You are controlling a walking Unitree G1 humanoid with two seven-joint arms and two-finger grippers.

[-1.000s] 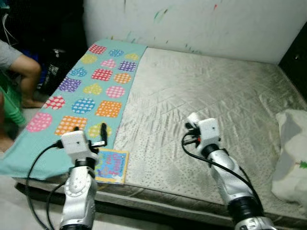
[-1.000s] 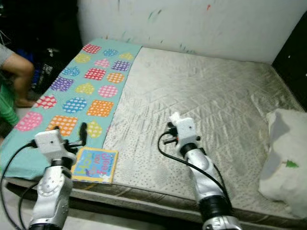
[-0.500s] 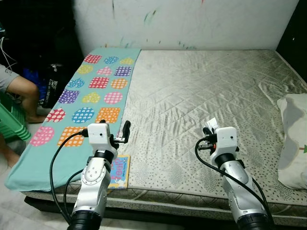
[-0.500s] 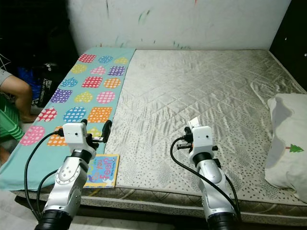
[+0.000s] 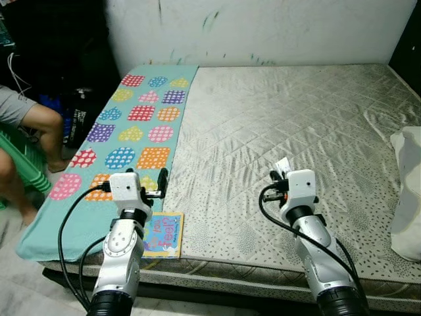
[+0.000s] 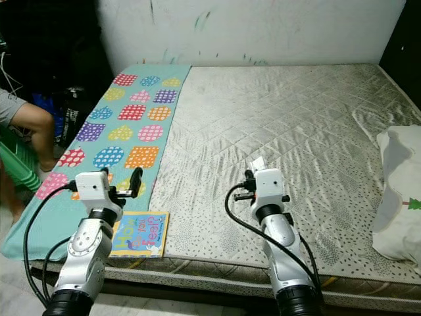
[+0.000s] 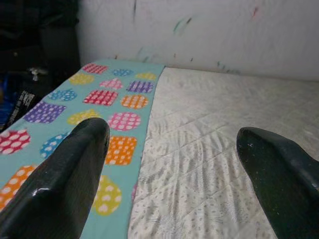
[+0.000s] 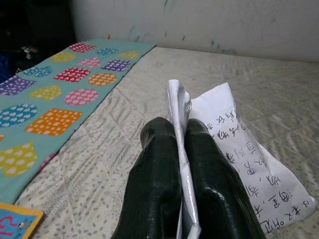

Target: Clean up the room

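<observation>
- Over the near part of the bed (image 5: 276, 118): right end effector (image 8: 182, 134) has both fingers pinched together on a folded slip of paper (image 8: 234, 144) with handwriting; the paper sticks out past the fingertips.
- Same paper shows as a small white tab (image 5: 283, 164) at the tip of the right end effector in the head view, held above the grey quilted mattress, not touching it.
- Left end effector (image 7: 172, 149): fingers spread wide, nothing between them, hovering above the near edge of the bed.
- Below and just to the near side of the left end effector: a children's book (image 5: 162, 234) lying flat at the bed's front edge, partly hidden by the arm.
- Ahead of the left end effector: teal mat (image 5: 135, 125) with coloured polka-dot patches, running along the bed's left side up to the wall.
- Far to the right of the right end effector: white pillow (image 6: 398, 191) at the bed's edge.
- Left of the left end effector, beyond the mat: a person's two legs beside the bed.
</observation>
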